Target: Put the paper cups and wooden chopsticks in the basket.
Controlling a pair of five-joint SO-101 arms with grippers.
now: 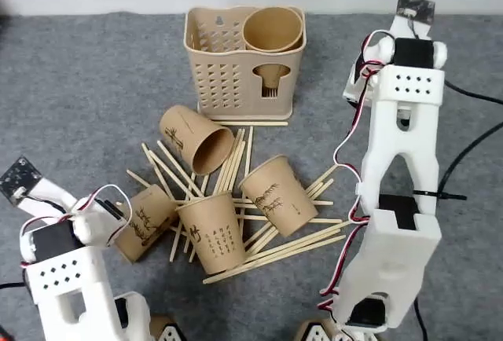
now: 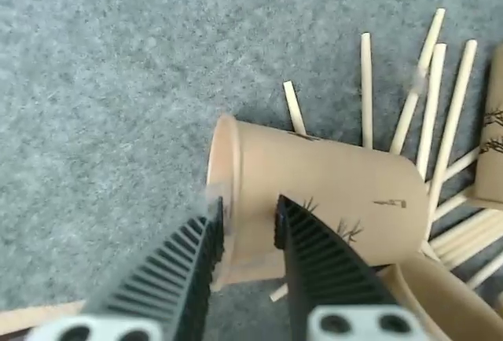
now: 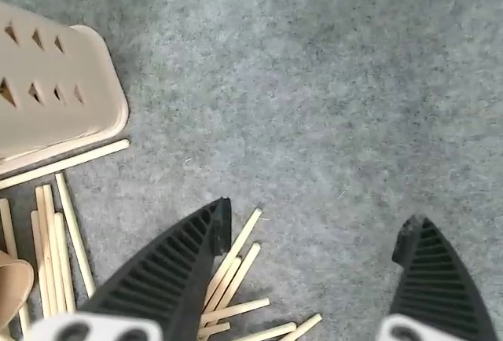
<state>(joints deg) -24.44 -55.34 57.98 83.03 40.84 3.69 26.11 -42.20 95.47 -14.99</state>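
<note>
A tan basket (image 1: 236,82) stands at the back with one paper cup (image 1: 273,28) inside it. Three paper cups (image 1: 196,137) (image 1: 212,231) (image 1: 277,196) sit among scattered wooden chopsticks (image 1: 275,251) at mid-table. A fourth cup (image 2: 330,192) (image 1: 145,221) lies on its side at the pile's left. My left gripper (image 2: 248,203) hangs narrowly open over this cup's rim, one finger before the mouth and the other over the outer wall. My right gripper (image 3: 318,215) stands wide open above bare carpet, right of the basket (image 3: 55,82), with chopstick ends (image 3: 232,266) just below it.
Grey carpet covers the table. The left arm (image 1: 71,270) stands at the front left, the right arm (image 1: 401,160) along the right side. One chopstick (image 3: 63,164) lies against the basket's foot. Open carpet stretches left of the basket.
</note>
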